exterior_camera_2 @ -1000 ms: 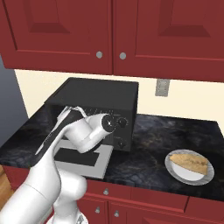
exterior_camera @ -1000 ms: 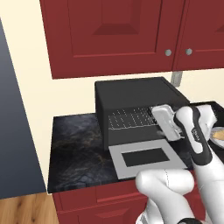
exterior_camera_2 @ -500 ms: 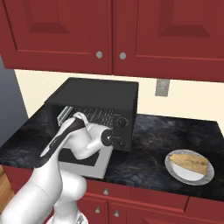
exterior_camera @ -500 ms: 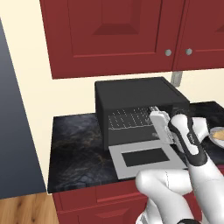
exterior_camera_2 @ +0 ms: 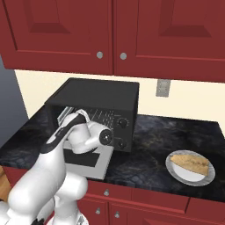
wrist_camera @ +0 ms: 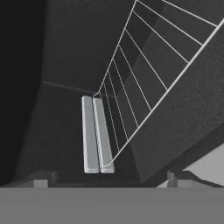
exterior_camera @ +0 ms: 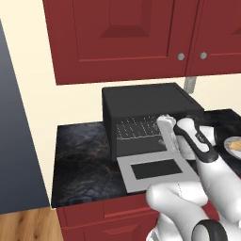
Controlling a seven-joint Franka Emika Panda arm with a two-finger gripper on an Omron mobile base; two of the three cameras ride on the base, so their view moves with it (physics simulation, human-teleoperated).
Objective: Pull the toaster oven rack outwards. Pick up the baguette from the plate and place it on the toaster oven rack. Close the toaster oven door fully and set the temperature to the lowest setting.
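Observation:
The black toaster oven [exterior_camera: 146,101] stands on the counter with its silver-grey door [exterior_camera: 155,172] folded down flat. Inside the cavity lies the wire rack [exterior_camera: 136,128], also seen as a rack [wrist_camera: 144,78] running slantwise through the hand view. My gripper [exterior_camera: 164,128] is at the cavity's right side, at rack height. In the hand view the gripper [wrist_camera: 109,177] is open, its dark tips wide apart just short of the rack's front wire. The baguette [exterior_camera_2: 190,161] rests on a white plate [exterior_camera_2: 176,172] to the oven's right.
Two black knobs [exterior_camera_2: 122,123] sit on the oven's right panel. Red cabinets [exterior_camera_2: 110,30] hang above, and a wall outlet [exterior_camera_2: 162,88] is behind. Two pale bars [wrist_camera: 96,133] lie on the cavity floor. Dark marble counter [exterior_camera: 80,155] spreads left of the oven.
My hand has moved slightly further in at the mouth of the cavity. Oven, door and baguette have not moved.

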